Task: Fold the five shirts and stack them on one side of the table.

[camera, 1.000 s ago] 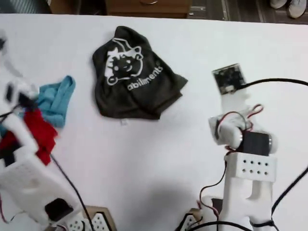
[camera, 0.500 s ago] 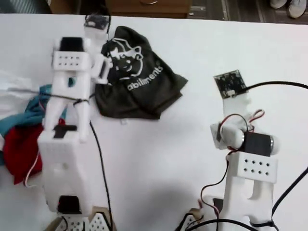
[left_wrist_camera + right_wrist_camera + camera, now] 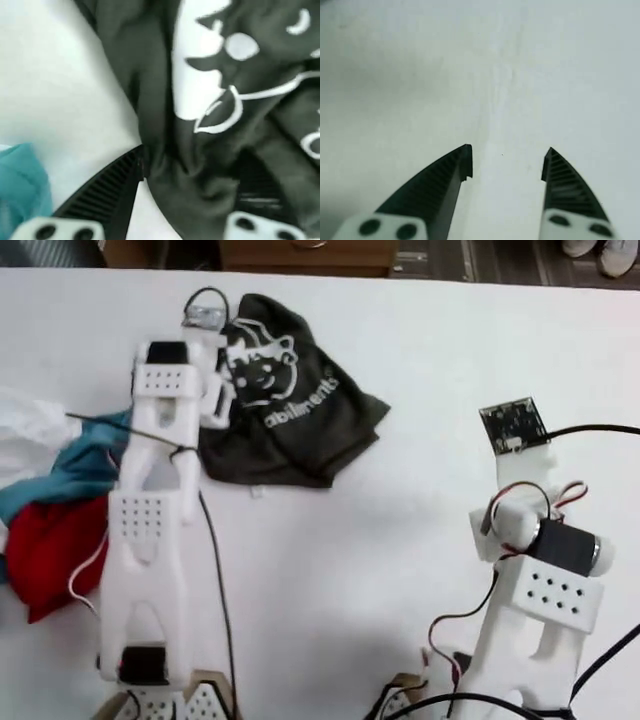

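A crumpled black shirt point(image 3: 290, 405) with a white print lies at the back middle of the table point(image 3: 330, 570). My left gripper point(image 3: 212, 352) is at the shirt's left edge. In the left wrist view the left gripper point(image 3: 195, 175) is open, with a fold of the black shirt point(image 3: 210, 125) between its fingers and under one of them. A teal shirt point(image 3: 65, 472), a red shirt point(image 3: 45, 552) and a white shirt point(image 3: 25, 418) are piled at the left edge. My right gripper point(image 3: 506, 160) is open over bare table at the right.
The right arm point(image 3: 540, 580) stands at the front right with its wrist camera board point(image 3: 514, 426) on top. A black cable point(image 3: 215, 570) trails beside the left arm. Bare tabletop lies between the arms and at the back right.
My left arm swung from the shirt pile at the left edge to the black shirt's left edge. The right arm shifted a little to the right.
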